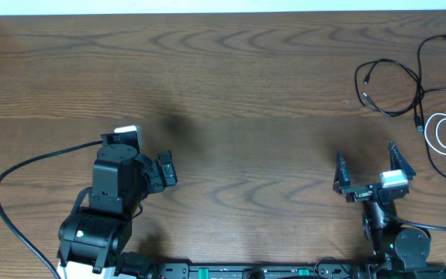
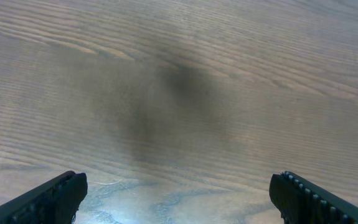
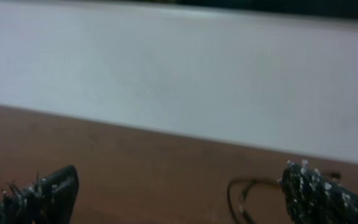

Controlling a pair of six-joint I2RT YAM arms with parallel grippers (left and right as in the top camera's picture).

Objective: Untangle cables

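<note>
Released right end effector (image 1: 366,157) sits nearer the black cable (image 1: 419,93) and white cable (image 1: 429,132), lying ahead to its right; left end effector (image 1: 167,169), also released, well apart.

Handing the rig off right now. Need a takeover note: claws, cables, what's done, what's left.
Left claw: open, empty, over bare table, far from the cables.
Right claw: open, empty, short of the cables.
Black cable: loose loops at far right. White cable: coiled right beside it, partly cut off by the frame edge.
Done: nothing gripped.
Left: separate the two. I cannot tell whether they interlace.
</note>
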